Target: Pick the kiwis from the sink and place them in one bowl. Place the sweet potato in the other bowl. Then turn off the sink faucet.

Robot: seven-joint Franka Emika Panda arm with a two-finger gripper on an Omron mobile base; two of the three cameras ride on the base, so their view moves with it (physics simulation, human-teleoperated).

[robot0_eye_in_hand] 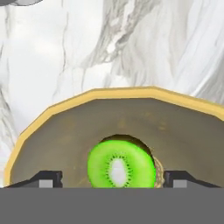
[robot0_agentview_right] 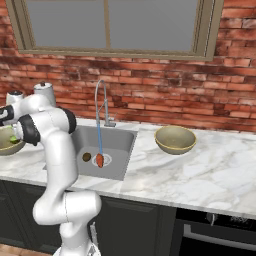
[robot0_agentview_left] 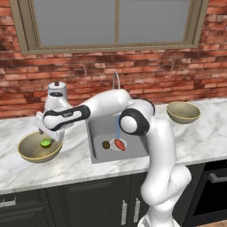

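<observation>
One green kiwi [robot0_eye_in_hand: 121,162] lies in the left bowl [robot0_agentview_left: 26,153] on the tabletop [robot0_agentview_left: 75,162], and your hand [robot0_eye_in_hand: 113,178] hangs just over it with the finger tips [robot0_eye_in_hand: 49,179] spread to either side of the fruit, apart from it and gripping nothing. In the hand view its cut face with the pale core is turned up toward the camera; it is round, so it has no long axis worth steering by.

The risk now is on the way out: lift straight up, because a sideways sweep could catch the paler rim and slide or tip the bowl. The fruit sits around the middle of the bowl, so a low finger could also nudge it.

Two items wait in the sink [robot0_agentview_left: 99,131]: the brown kiwi [robot0_agentview_left: 106,144] and the sweet potato [robot0_agentview_left: 119,144], close together by the drain, the potato under the stream from the sink faucet [robot0_agentview_left: 116,80]. Its long axis runs slanted across the basin in the left base view. Reaching for the kiwi, you could bump the potato, and the wet skin may slip. Mind which bowl gets what: the other bowl [robot0_agentview_left: 182,112] stands well apart, to the right.
</observation>
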